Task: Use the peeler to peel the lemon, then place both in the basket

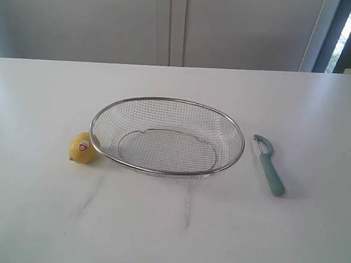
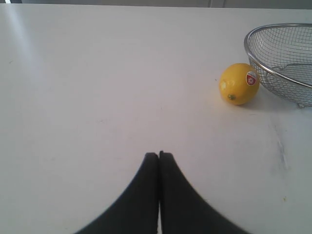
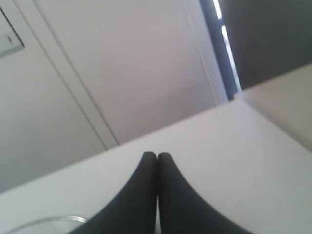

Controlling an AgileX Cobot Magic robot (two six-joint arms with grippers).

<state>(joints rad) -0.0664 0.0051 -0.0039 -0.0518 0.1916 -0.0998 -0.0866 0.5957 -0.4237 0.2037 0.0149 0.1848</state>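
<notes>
The yellow lemon point(image 1: 83, 147) with its red-and-white sticker lies on the white table against the left outside of the wire-mesh basket point(image 1: 232, 126). Right of the basket lies the peeler point(image 1: 270, 166), teal handle toward the front, blade head toward the back. Neither arm shows in the exterior view. In the left wrist view my left gripper point(image 2: 159, 155) is shut and empty, well short of the lemon point(image 2: 238, 83) and the basket's rim point(image 2: 253, 57). My right gripper point(image 3: 156, 156) is shut and empty, pointing at the far table edge; only a sliver of basket rim point(image 3: 58, 221) shows there.
The white table point(image 1: 169, 232) has faint grey scuff marks in front of the basket. White cabinet doors point(image 1: 170, 24) stand behind the far edge, and a dark window strip point(image 1: 348, 29) is at the back right.
</notes>
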